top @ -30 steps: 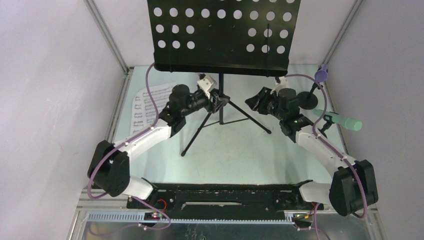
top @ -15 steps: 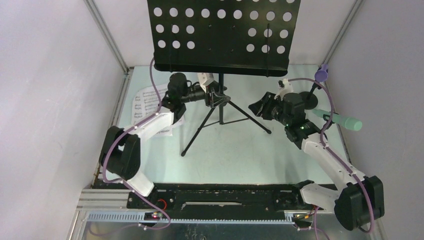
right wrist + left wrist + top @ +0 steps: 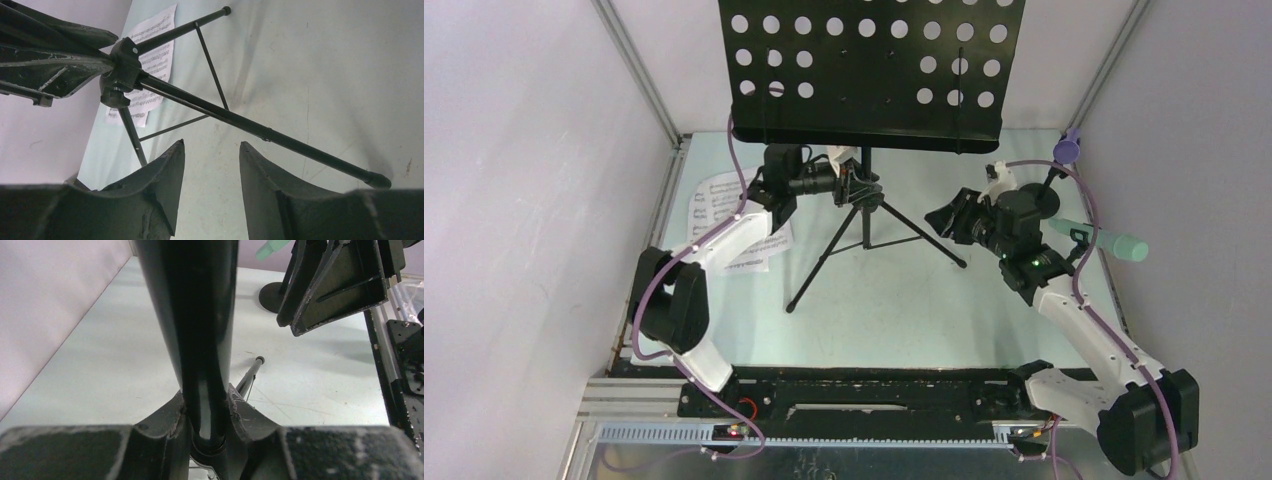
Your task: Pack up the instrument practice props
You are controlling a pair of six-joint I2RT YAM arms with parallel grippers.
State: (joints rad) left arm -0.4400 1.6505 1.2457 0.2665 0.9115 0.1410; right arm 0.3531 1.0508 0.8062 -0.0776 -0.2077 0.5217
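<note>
Left gripper (image 3: 206,401) clamps the post of the music rack (image 3: 864,70); right gripper (image 3: 211,145) hangs spread near a tripod leg.

The rack's perforated plate fills the upper centre of the top view, with its tripod standing below at centre frame. The left fingers are clenched on the post just above the leg hub. The right fingers are parted and hold nothing, right of centre. The sheet-music pages (image 3: 712,200) lie at left, and the mint-green microphone (image 3: 1114,243) and purple microphone (image 3: 1069,148) stand at the right edge. As I judge it, the post should be held firmly upright while the right fingers straddle a leg squarely to fold it; the top-heavy plate could tip.
</note>
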